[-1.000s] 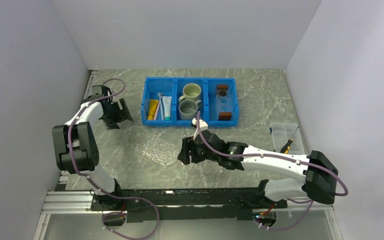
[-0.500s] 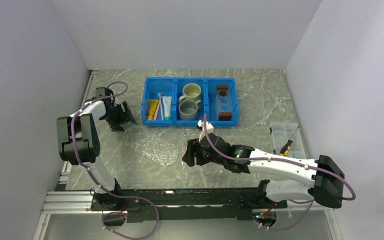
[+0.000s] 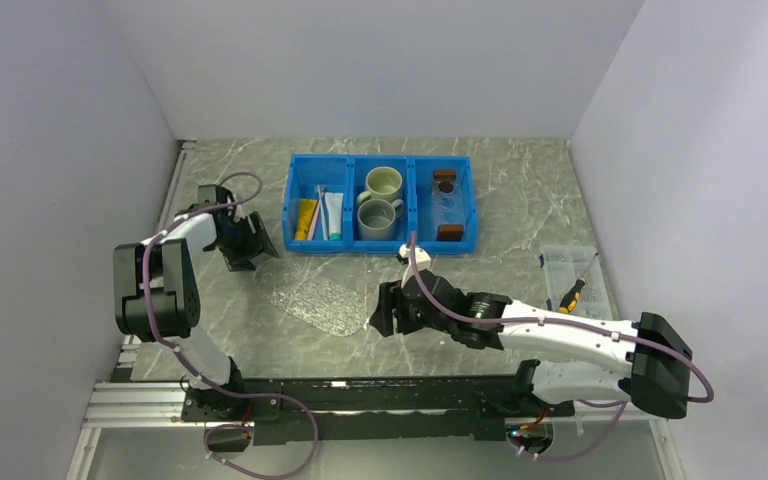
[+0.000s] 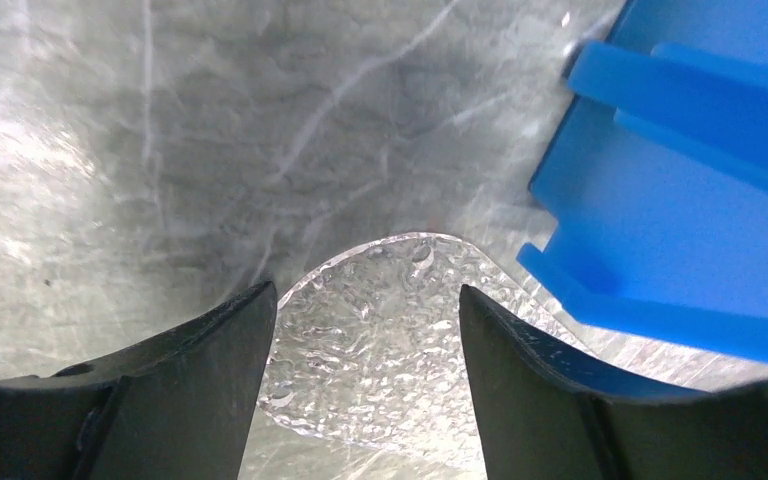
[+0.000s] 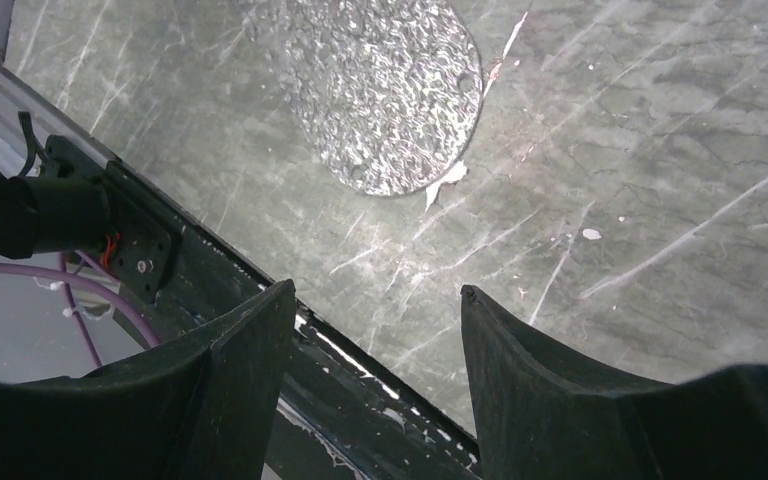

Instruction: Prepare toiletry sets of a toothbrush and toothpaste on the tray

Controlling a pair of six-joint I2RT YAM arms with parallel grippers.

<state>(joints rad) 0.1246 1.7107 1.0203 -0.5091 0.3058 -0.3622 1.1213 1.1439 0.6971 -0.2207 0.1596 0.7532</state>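
- left gripper [image 4: 368, 296]: jaws apart, nothing held, over far tip of tray [image 4: 380, 330], beside bin [image 4: 680, 230].
- toothbrush [image 3: 318, 210] and toothpaste [image 3: 333, 215]: in the bin's left compartment, just right of and beyond that gripper; long axes near-to-far.
- left arm nearer; right gripper [image 3: 377, 314] spread, empty, at the tray's near end.
- tray: clear pebbled oval, probably rigid plastic.

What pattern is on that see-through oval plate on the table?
A bumpy, glittery ripple texture all over the clear tray, clearest in the left wrist view.
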